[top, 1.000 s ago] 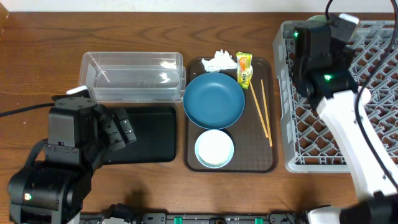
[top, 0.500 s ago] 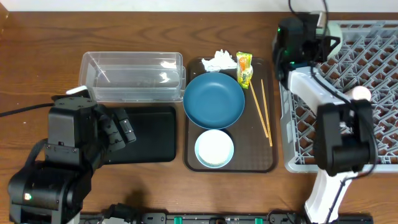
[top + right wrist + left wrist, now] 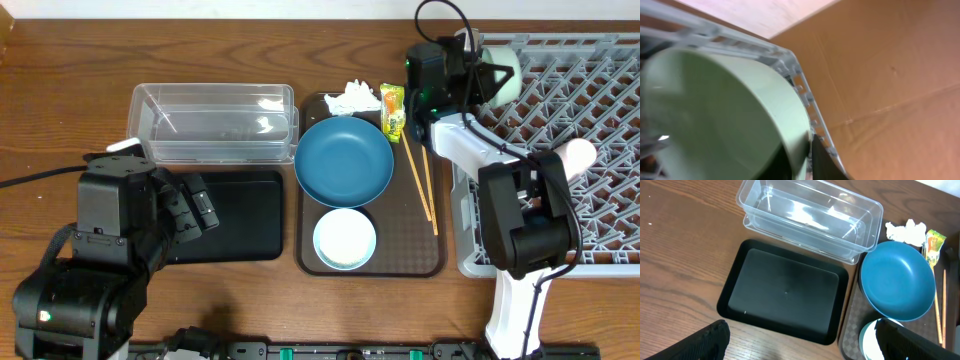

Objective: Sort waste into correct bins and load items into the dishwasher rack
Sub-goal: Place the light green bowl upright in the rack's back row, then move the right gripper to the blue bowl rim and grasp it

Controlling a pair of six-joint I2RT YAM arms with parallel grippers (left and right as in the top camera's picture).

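Observation:
My right gripper is at the far left corner of the grey dishwasher rack, shut on the rim of the pale mint-green bowl, which stands on edge there; the rim sits between the fingers in the right wrist view. The pinkish cup lies in the rack. The dark-blue bowl, the white bowl, the tissue and the snack wrapper sit on the brown tray. My left gripper is open and empty over the left edge of the black tray. I see no rice grains.
The clear tub stands behind the black tray. Two chopsticks lie on the brown tray's right side, close under my right arm. The rack's wall borders the brown tray on the right.
My right arm has swung left along the rack's far edge and turned at the wrist; the mint-green bowl now shows on edge in the rack's corner. The left arm has not moved.

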